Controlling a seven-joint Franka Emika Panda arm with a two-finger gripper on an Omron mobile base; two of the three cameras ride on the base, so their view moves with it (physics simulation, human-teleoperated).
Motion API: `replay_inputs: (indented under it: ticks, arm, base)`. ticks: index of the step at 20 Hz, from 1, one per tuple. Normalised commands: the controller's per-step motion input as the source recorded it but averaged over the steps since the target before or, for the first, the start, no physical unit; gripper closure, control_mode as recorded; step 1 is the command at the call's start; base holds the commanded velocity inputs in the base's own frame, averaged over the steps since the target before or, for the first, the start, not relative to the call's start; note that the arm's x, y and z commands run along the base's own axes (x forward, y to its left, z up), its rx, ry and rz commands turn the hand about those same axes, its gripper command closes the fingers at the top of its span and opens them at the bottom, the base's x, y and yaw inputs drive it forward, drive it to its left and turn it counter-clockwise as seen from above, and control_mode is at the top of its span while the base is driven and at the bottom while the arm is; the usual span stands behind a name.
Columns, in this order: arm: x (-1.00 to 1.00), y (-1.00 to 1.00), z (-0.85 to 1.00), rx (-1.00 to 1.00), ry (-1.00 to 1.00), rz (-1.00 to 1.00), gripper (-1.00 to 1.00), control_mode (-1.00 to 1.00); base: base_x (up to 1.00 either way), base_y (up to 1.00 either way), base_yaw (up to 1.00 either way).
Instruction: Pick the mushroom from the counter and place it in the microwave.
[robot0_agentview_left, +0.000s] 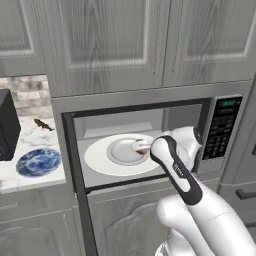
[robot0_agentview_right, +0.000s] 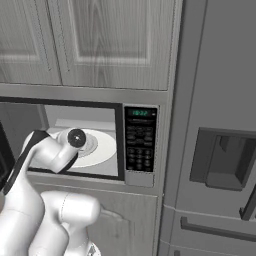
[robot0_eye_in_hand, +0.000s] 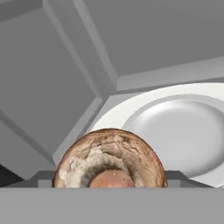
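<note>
Grey steel frames the one microwave (robot0_agentview_left: 150, 107), its door swung wide, and your arm reaches inside over the one white turntable plate (robot0_agentview_left: 102, 159). On the marble desk (robot0_agentview_left: 35, 137) at left sit one blue plate (robot0_agentview_left: 38, 162) and one thin dark scrap (robot0_agentview_left: 43, 124). The single mushroom (robot0_eye_in_hand: 110, 159) is pinched in your pincer (robot0_agentview_left: 143, 147), just above the plate's rim. Judge it light, soft and easily bruised: hold it by the cap's sides, gently, and release low so it cannot roll.
</note>
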Motion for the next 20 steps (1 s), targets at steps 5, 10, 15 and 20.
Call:
replay_inputs:
  ticks: [5,10,15,20]
  arm:
    - [0.28,0.0,-0.68,-0.03,0.0,-0.08,1.0,-1.0]
    - [0.2,0.0,-0.56,-0.01,0.0,-0.07,1.0,-1.0]
    - [0.25,0.0,-0.38,-0.02,0.0,-0.04,1.0,-1.0]
    - [0.26,0.0,-0.43,-0.01,0.0,-0.03,1.0,-1.0]
  base:
    - [0.0,0.0,0.0]
    - [0.0,0.0,0.0]
    - [0.0,0.0,0.0]
    - [0.0,0.0,0.0]
